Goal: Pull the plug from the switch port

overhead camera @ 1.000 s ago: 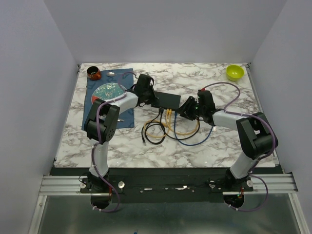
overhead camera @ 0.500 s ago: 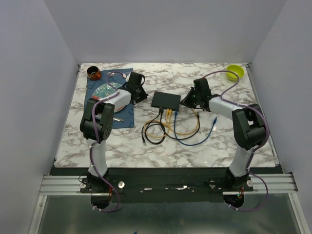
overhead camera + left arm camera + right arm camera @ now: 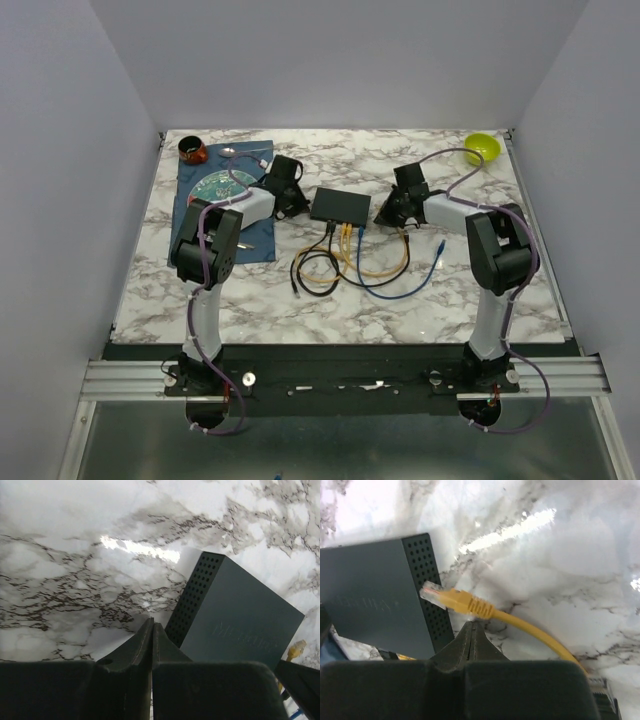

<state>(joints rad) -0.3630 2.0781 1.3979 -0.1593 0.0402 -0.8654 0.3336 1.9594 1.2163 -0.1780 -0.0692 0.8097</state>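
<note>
The black switch point(image 3: 340, 205) lies flat on the marble table, with yellow plugs point(image 3: 346, 232) and a black plug in its near edge. My left gripper point(image 3: 299, 207) is shut and empty, its tip point(image 3: 151, 623) low by the switch's perforated left end point(image 3: 235, 622). My right gripper point(image 3: 384, 217) is shut and empty by the right end point(image 3: 370, 590). Its tip point(image 3: 472, 625) sits just under a loose yellow plug point(image 3: 452, 600) that lies on the marble against the switch's side.
Yellow, black and blue cables point(image 3: 350, 265) coil in front of the switch. A loose blue plug end point(image 3: 440, 245) lies to the right. A blue mat point(image 3: 215, 215) with a plate, a dark cup point(image 3: 192, 150) and a green bowl point(image 3: 481, 148) stand at the back.
The right arm has swung from the switch's near right corner back to its right end. The left gripper drew off to the left, then came back beside the switch. The blue cable end now lies uncovered.
</note>
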